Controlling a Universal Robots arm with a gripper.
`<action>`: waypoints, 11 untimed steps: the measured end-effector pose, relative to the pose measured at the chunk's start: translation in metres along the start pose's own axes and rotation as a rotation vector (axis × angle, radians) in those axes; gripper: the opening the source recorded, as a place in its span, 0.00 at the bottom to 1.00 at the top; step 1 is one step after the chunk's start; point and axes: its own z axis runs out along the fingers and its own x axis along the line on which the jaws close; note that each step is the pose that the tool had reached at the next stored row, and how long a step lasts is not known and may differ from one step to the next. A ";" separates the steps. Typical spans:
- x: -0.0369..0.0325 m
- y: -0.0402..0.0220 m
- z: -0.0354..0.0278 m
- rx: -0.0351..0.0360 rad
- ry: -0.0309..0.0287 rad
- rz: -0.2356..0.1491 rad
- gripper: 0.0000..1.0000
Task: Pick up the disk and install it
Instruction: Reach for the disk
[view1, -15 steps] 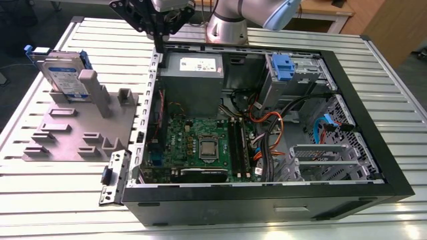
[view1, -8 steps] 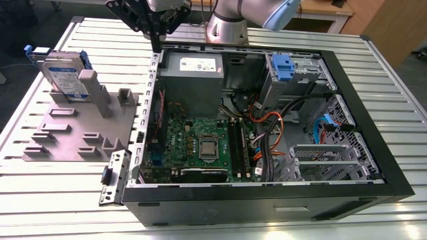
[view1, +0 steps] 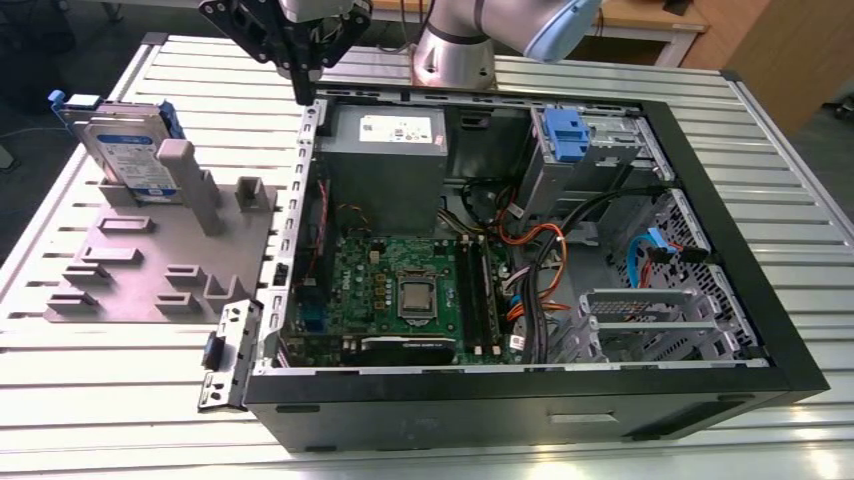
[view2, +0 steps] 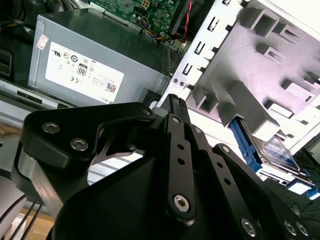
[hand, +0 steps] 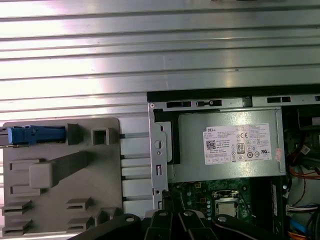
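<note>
The disk is a silver drive with a white-and-blue label in a blue carrier. It stands on edge in a grey slotted holder at the exterior view's left. In the second wrist view the disk leans in that holder, and the first wrist view shows the blue carrier edge of the disk. My gripper hangs above the open computer case's rear corner, to the exterior view's right of the disk and apart from it. Its fingers are shut with nothing between them; the second wrist view shows the gripper from behind.
The open black computer case lies on a ribbed metal table. Inside are a grey power-supply box, a motherboard, cables and a drive bay with a blue latch. The robot's base stands behind the case.
</note>
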 end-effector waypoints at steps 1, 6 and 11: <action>0.0000 0.0000 0.0000 0.0000 0.0000 0.000 0.11; 0.0016 -0.0001 0.0000 0.0000 0.0000 0.000 0.11; 0.0048 -0.0003 -0.0001 -0.0001 -0.0001 0.000 0.11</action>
